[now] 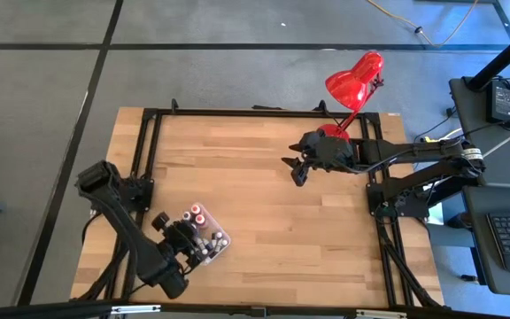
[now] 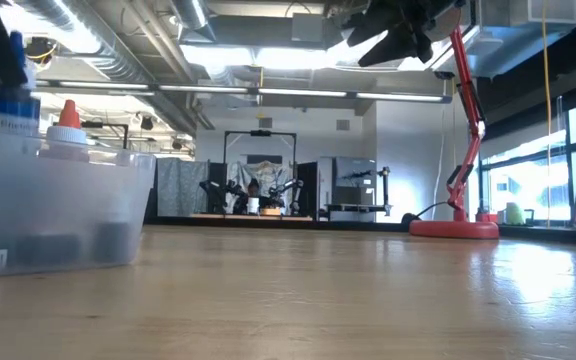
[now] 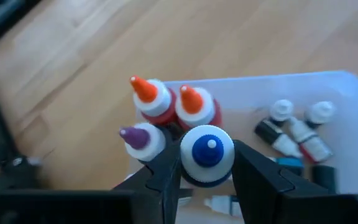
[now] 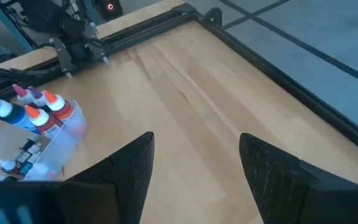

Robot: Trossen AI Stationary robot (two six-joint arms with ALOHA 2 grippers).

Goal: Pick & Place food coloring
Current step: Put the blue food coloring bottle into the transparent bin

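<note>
The food coloring bottles stand and lie in a clear plastic tray [image 1: 220, 247] near the table's near-left corner. In the left wrist view I see two red bottles with orange caps [image 3: 194, 104], one with a purple cap [image 3: 138, 138], a blue-capped bottle [image 3: 207, 152], and several tiny bottles lying on the tray floor [image 3: 294, 130]. My left gripper [image 3: 207, 177] is over the tray, shut on the blue-capped bottle. My right gripper [image 1: 297, 168] hangs open above the table's far right part, holding nothing. My left gripper pinches the blue-capped bottle just below its white collar [image 3: 188, 174], one finger [image 3: 165, 169] on each side. The fingers come from above, pointing down. The bottle stays upright, its top higher than the neighbouring caps [image 2: 8, 110]; the tray wall hides whether its bottom rests on the tray.
A red desk lamp [image 1: 354, 81] stands at the table's far right edge, just behind the right arm. A black frame [image 1: 149, 159] runs along the table's left, far and right sides. Bare wood [image 1: 237, 168] spreads between the tray and the right gripper.
</note>
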